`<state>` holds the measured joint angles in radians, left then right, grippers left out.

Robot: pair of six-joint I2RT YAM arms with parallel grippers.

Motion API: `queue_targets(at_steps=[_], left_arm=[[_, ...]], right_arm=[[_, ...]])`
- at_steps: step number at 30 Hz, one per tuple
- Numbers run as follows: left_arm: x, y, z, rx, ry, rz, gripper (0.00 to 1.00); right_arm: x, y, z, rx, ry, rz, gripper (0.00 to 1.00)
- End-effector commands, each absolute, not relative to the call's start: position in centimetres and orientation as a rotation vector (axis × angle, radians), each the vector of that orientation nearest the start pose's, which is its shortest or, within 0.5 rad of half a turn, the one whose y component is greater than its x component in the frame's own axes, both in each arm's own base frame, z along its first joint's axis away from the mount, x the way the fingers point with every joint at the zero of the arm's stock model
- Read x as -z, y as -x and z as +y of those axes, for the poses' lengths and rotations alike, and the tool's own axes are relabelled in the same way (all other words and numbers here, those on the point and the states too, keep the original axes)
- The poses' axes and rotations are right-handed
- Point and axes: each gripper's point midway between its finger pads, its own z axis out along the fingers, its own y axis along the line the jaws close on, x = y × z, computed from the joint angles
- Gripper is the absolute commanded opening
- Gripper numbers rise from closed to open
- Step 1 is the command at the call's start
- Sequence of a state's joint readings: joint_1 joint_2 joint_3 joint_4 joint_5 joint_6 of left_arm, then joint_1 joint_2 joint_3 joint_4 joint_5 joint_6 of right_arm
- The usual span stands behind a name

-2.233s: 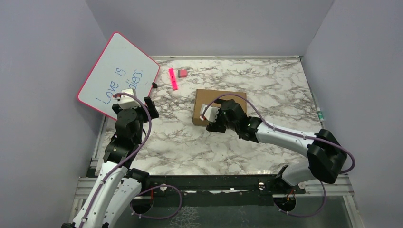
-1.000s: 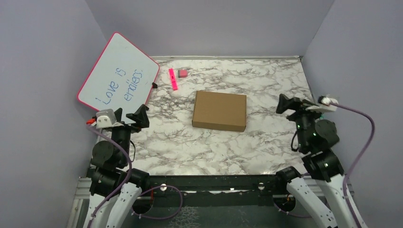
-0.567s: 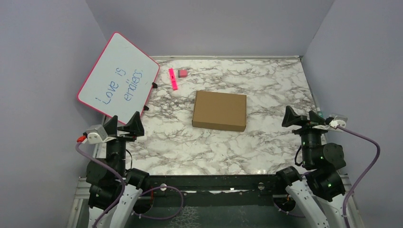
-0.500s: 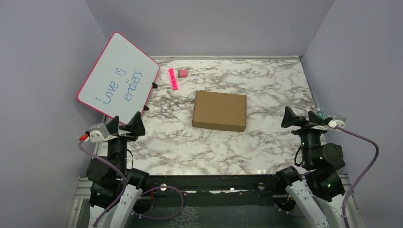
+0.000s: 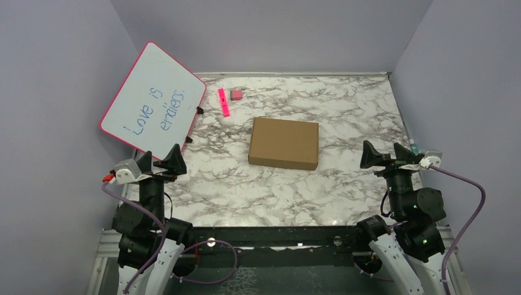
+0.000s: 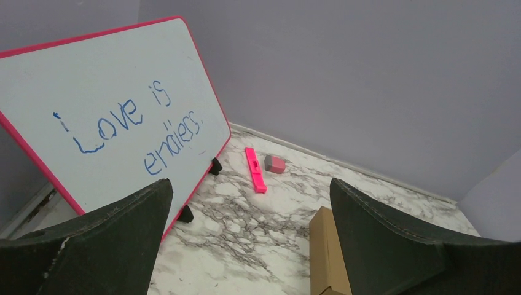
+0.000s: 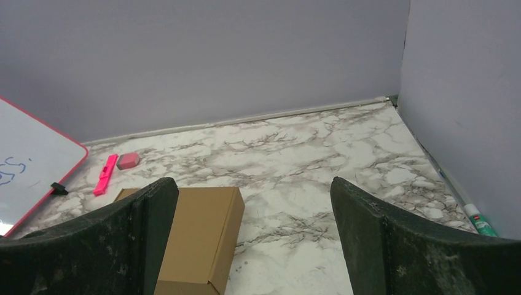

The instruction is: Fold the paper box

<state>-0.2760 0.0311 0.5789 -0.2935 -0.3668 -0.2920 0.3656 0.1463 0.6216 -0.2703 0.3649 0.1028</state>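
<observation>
Watching the feeds, I have the left gripper [image 5: 161,161] and the right gripper [image 5: 386,153] both released, jaws spread wide with nothing between them. The paper box [image 5: 284,143] lies closed and flat on the marble table [image 5: 344,104], ahead of both claws and between them, well apart from each. A whiteboard [image 5: 153,98] leans just ahead of the left gripper.

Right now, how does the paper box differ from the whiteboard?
The paper box is plain brown; the whiteboard is white with a pink frame and blue writing. The paper box lies flat on the table; the whiteboard stands tilted at the left. Both are rectangular.
</observation>
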Motion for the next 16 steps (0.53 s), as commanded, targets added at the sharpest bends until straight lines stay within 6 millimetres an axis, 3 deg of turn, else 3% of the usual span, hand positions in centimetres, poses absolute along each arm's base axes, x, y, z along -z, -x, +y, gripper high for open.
queue_targets(at_steps=[1, 16], left_arm=[[-32.96, -18.35, 0.18, 0.244, 0.318, 1.267, 0.99], [-33.07, -18.31, -0.13, 0.254, 0.299, 1.268, 0.99]], right_arm=[[-33.1, -19.89, 1.97, -0.162, -0.086, 1.346, 1.0], [-33.02, -20.01, 2.6, -0.171, -0.042, 1.349, 1.0]])
